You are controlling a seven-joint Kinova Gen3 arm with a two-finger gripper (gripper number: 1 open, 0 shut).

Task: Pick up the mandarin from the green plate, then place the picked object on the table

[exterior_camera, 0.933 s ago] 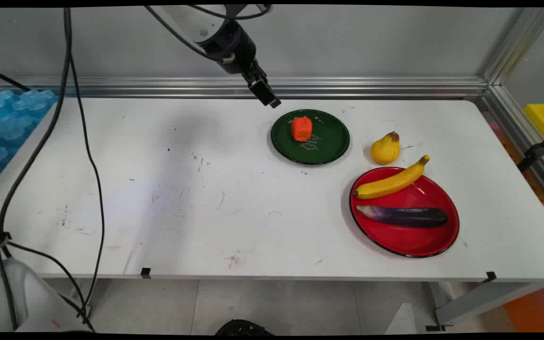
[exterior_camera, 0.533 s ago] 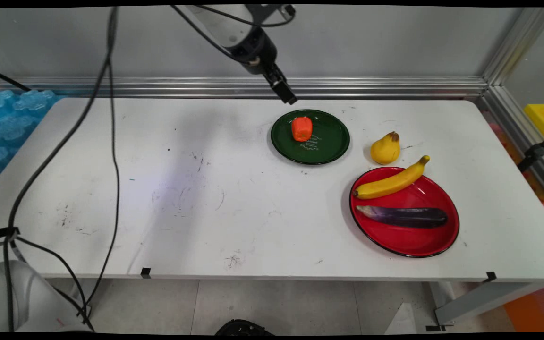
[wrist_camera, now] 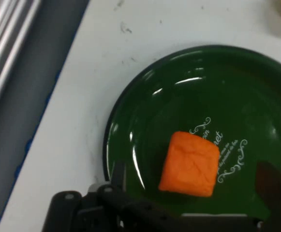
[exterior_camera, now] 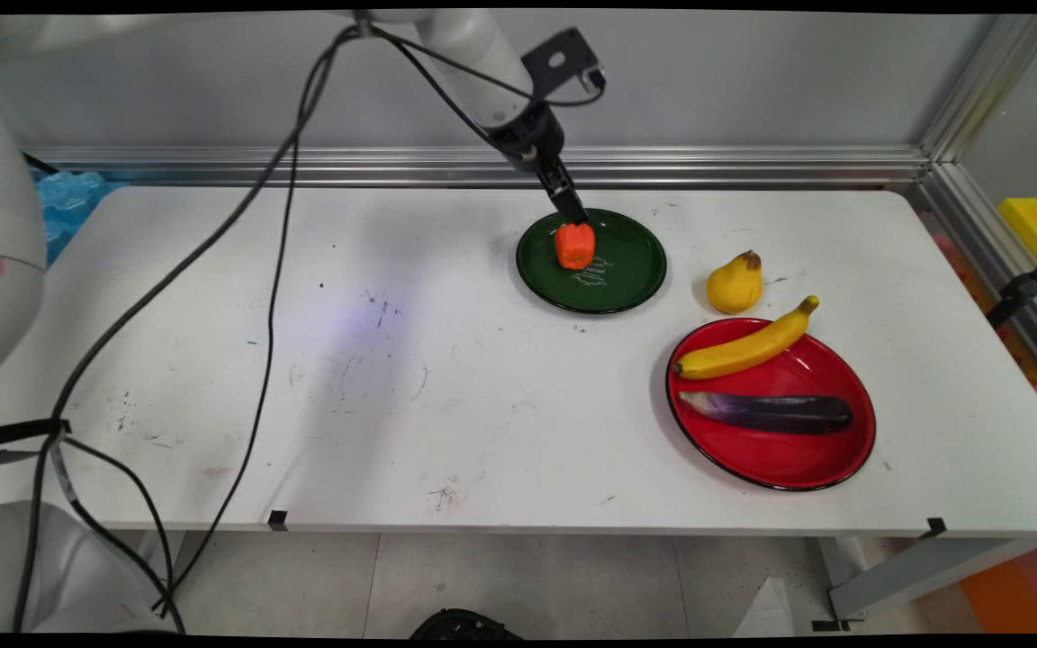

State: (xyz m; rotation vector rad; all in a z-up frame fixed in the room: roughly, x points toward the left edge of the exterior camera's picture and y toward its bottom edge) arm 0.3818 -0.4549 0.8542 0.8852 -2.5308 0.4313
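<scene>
Main view and hand view. The black two-finger gripper (exterior_camera: pixel 574 214) hangs just above the blocky orange pepper-like piece (exterior_camera: pixel 575 246), which lies left of centre on the round dark-green plate with white lettering (exterior_camera: pixel 631 274) in the upper middle of the main view. In the hand view the two fingers (wrist_camera: pixel 117 175) rise from the bottom edge well apart, one at the lower left and one at the lower right, with the orange piece (wrist_camera: pixel 190 164) between them; the gripper (wrist_camera: pixel 193 181) is thus spread wide and holds nothing.

To the right of the green plate, on the bare white table (exterior_camera: pixel 392 360), stands a yellow pear-shaped fruit (exterior_camera: pixel 734 283). Below it, in the right of the frame, a red round plate with a black rim (exterior_camera: pixel 780 463) carries a yellow banana (exterior_camera: pixel 743 346) and a dark purple aubergine (exterior_camera: pixel 766 411).

Risks, as judgements: the left finger stands close to the plate's near wall (seen in the hand view), so a descent could strike the rim and tip or shove the plate. The orange piece sits about midway between the fingers; an uneven closure might push it sideways across the glossy surface rather than pinch it. The hanging black cables (exterior_camera: pixel 266 270) could drag on the table.
</scene>
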